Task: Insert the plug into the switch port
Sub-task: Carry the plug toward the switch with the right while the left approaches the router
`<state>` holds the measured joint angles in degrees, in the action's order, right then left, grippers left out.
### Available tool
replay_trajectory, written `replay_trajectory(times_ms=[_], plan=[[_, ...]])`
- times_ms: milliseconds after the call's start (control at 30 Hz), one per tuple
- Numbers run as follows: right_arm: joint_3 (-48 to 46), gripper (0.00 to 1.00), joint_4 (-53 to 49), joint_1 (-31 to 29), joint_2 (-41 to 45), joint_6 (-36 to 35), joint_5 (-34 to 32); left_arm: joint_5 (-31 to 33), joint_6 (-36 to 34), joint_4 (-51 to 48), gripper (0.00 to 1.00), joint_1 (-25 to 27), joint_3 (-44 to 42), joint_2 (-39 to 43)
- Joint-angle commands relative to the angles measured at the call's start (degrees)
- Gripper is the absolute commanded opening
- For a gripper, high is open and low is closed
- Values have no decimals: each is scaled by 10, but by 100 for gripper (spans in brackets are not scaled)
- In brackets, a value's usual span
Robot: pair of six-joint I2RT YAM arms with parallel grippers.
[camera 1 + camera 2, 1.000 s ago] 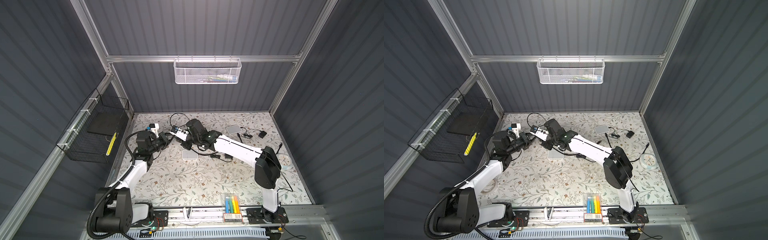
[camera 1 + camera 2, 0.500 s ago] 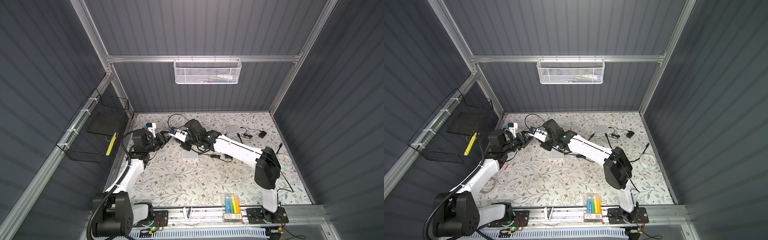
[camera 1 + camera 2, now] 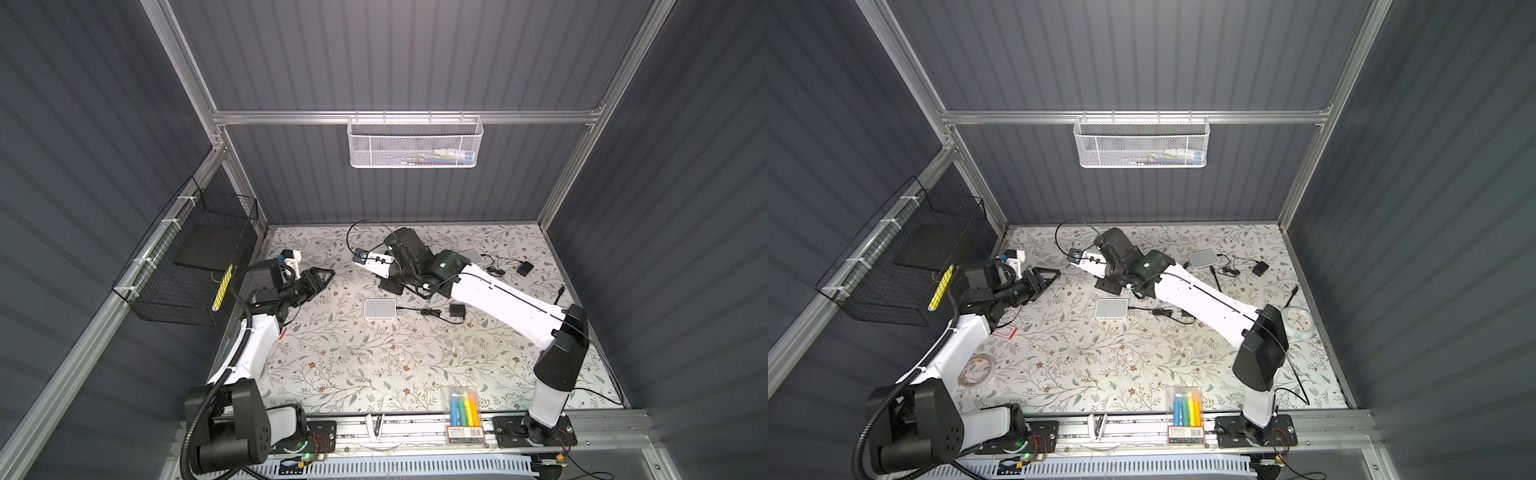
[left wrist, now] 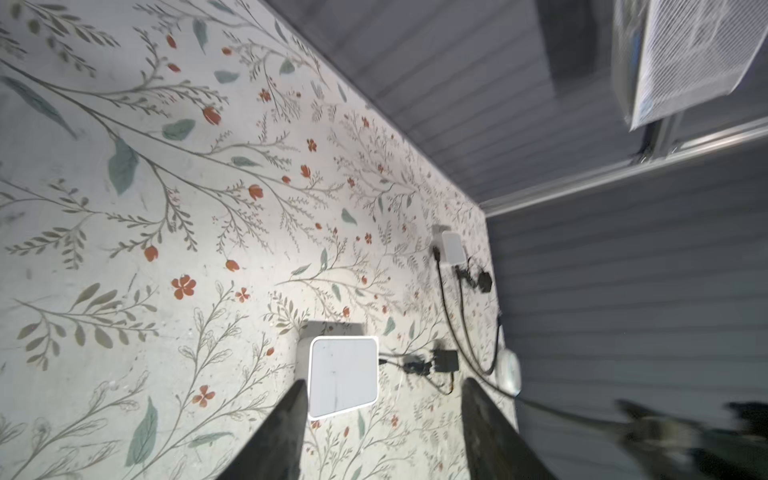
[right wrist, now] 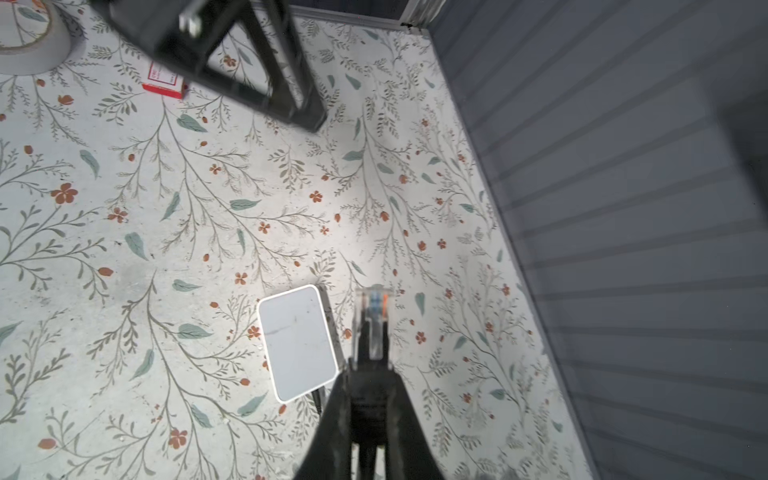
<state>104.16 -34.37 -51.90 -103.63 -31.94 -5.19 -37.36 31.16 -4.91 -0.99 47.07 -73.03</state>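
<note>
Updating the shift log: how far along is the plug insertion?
Done: the right gripper has the clear plug pinched. In hand: it holds the plug high above the table, away from the white switch, not touching it. Left: lining up and pushing it into the switch; the left gripper is open and empty.

Grey booth, floral floor.
Ribbed grey walls (image 3: pixel 415 62) w/ alu frame (image 3: pixel 291 117); white mesh basket (image 3: pixel 415 143) on back rail, black wire basket (image 3: pixel 183 291) left; floral mat (image 3: pixel 353 365) below.

A robot lab enclosure: grey ribbed walls (image 3: pixel 415 54), aluminium framing (image 3: pixel 291 117), arms (image 3: pixel 498 295) bolted to a rail (image 3: pixel 419 427).
</note>
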Motion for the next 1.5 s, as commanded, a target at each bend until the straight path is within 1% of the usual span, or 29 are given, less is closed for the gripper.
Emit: replay_trajectory(times_ms=[0,133,267,333,400,467,500,533,567,633,767,867,933,1033,1133,1267,1400,1467], plan=[[38,2,-58,-1,14,-39,-63,49,-107,-81,62,64,33,-17],[66,1,-90,0,16,-76,-140,40,-133,-72,66,75,19,-43],[61,2,-87,4,37,-102,-182,53,-162,-88,69,99,32,-64],[64,2,-86,6,47,-112,-202,100,-193,-106,71,138,47,-80],[63,1,-79,7,57,-126,-222,116,-205,-113,72,173,59,-101],[59,0,-69,7,70,-140,-240,155,-224,-123,74,205,73,-117],[57,0,-65,8,77,-147,-248,177,-234,-125,76,216,77,-122],[55,0,-63,9,83,-153,-255,180,-245,-125,77,221,81,-129],[54,0,-59,11,89,-159,-261,202,-255,-125,78,222,84,-133],[49,0,-51,14,103,-168,-270,212,-285,-132,84,223,102,-146],[25,0,-31,24,130,-176,-268,217,-364,-181,89,226,161,-180],[-1,0,-21,33,145,-174,-262,225,-452,-238,95,229,207,-201],[-13,0,-15,41,151,-175,-261,235,-516,-240,98,235,202,-197],[-15,0,-17,50,156,-169,-247,222,-583,-218,98,237,174,-186],[-25,0,-17,55,157,-164,-238,216,-609,-227,98,241,177,-204],[-52,0,-15,65,156,-154,-228,228,-651,-244,99,263,175,-230],[-63,0,-17,72,153,-141,-218,228,-690,-230,99,275,156,-224],[-67,0,-18,72,153,-134,-210,242,-704,-226,99,279,159,-226]])
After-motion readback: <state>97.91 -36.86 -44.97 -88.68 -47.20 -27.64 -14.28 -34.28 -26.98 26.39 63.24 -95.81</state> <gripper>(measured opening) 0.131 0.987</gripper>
